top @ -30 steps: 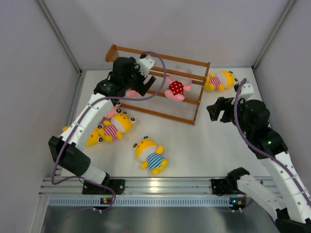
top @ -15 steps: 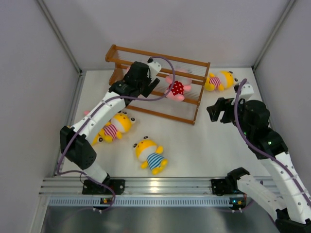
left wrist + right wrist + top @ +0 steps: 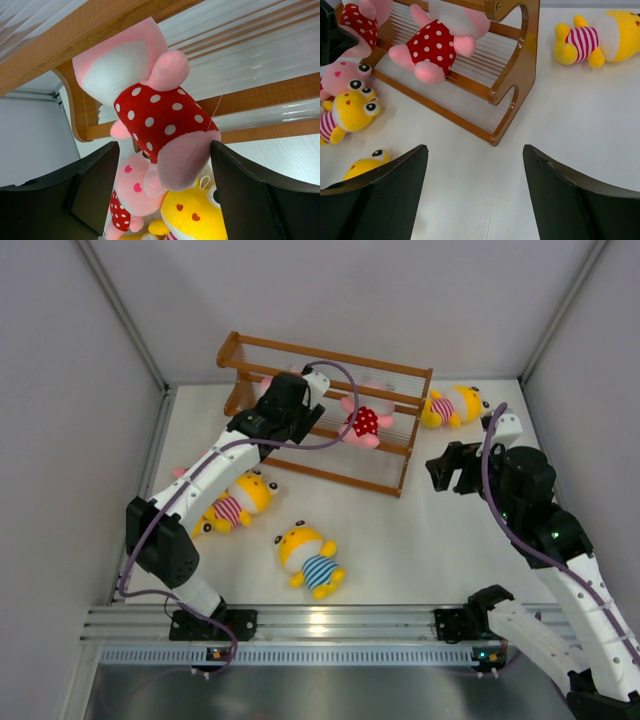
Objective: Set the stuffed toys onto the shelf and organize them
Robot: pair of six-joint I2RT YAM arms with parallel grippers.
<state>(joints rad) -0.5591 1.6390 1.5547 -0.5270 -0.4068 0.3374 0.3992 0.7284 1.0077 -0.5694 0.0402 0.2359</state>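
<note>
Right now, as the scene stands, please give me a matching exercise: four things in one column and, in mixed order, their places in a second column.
Column one
1. blue-striped yellow toy
2. wooden shelf
3. left gripper
4. right gripper

Column two
A. over bare table, right of the shelf
B. at the table's far side
C. lying closest to the table's near edge
D. at the shelf, jaws either side of a pink dotted toy

Pairs: 1-C, 2-B, 3-D, 4-A
</note>
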